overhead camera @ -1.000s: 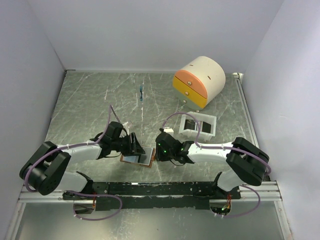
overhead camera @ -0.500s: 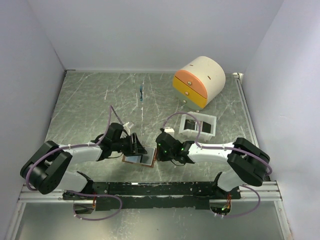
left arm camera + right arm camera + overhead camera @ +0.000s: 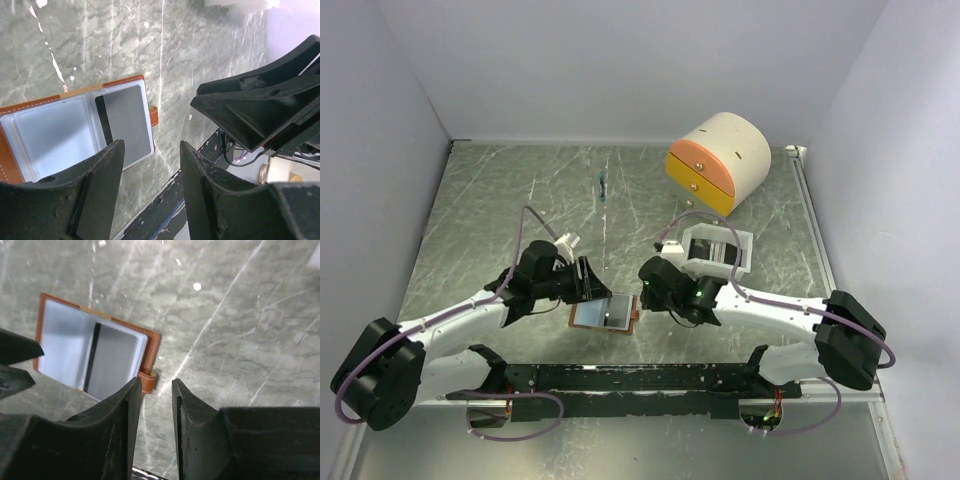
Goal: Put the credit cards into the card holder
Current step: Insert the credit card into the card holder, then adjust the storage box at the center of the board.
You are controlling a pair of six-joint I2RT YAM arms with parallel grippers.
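Note:
The card holder (image 3: 604, 314) lies open and flat on the marble table between my two arms, brown edge and snap tab (image 3: 147, 381) to its right. A grey credit card (image 3: 126, 124) with a black stripe sits in its right inner pocket, also visible as a grey card (image 3: 114, 365) in the right wrist view. The left pocket (image 3: 50, 135) looks pale and empty. My left gripper (image 3: 584, 281) hovers above the holder's left side, open, nothing between its fingers (image 3: 151, 150). My right gripper (image 3: 656, 286) hangs just right of the snap tab, slightly open and empty (image 3: 155, 385).
A cream-and-orange drawer box (image 3: 718, 160) stands at the back right. A white tray (image 3: 718, 250) sits behind my right arm. A thin blue pen-like object (image 3: 604, 187) lies at the back centre. The black mounting rail (image 3: 650, 378) runs along the near edge.
Both grippers have lifted off and drawn back from the card holder, which now lies uncovered and flat. The right gripper's jaws have parted a little.

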